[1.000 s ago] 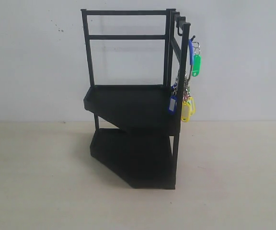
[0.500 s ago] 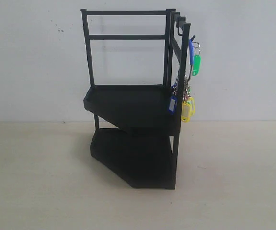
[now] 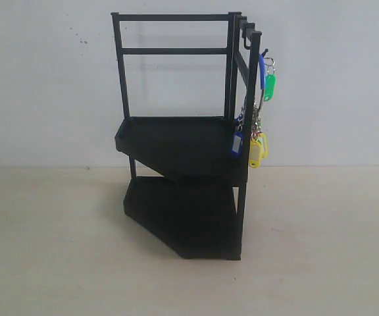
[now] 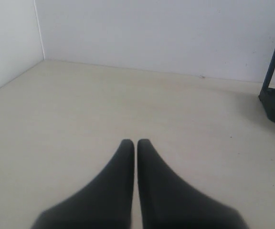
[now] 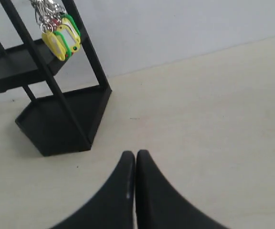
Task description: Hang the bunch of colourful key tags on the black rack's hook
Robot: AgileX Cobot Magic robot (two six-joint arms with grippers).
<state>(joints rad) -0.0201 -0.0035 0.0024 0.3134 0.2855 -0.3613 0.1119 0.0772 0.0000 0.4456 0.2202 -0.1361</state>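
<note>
a pale wall (image 3: 45,92) is seen behind a beige table (image 3: 51,263). the rack (image 3: 176,141) is stood upright on the table, close to the wall. its two angled trays are stacked one above the other: the upper tray (image 3: 170,135) is set at about mid-height and the lower tray (image 3: 176,217) is rested on the table. thin bars are carried up from the trays to a top rail (image 3: 173,17).

the left gripper (image 4: 136,143) is shown in its wrist view with its fingers pressed together and nothing between them, held over bare table. only an edge of the rack is caught there, well apart from the fingertips. the right gripper (image 5: 135,155) is likewise pressed together with nothing pinched. it is pointed toward the rack's foot and is kept apart from it.

the bunch (image 3: 258,125) is hung on the hook (image 3: 264,52), on the right side of the rack's front upright in the exterior view, apart from both grippers. an upper blue tag (image 3: 262,71) and a green tag (image 3: 269,87) are seen just under the hook. chains are trailed down from them to a lower blue tag (image 3: 236,143) and yellow tags (image 3: 255,153), which are hung beside the upper tray's corner, off the table. the hook is seen as a short upturned prong near the upright's top.
</note>
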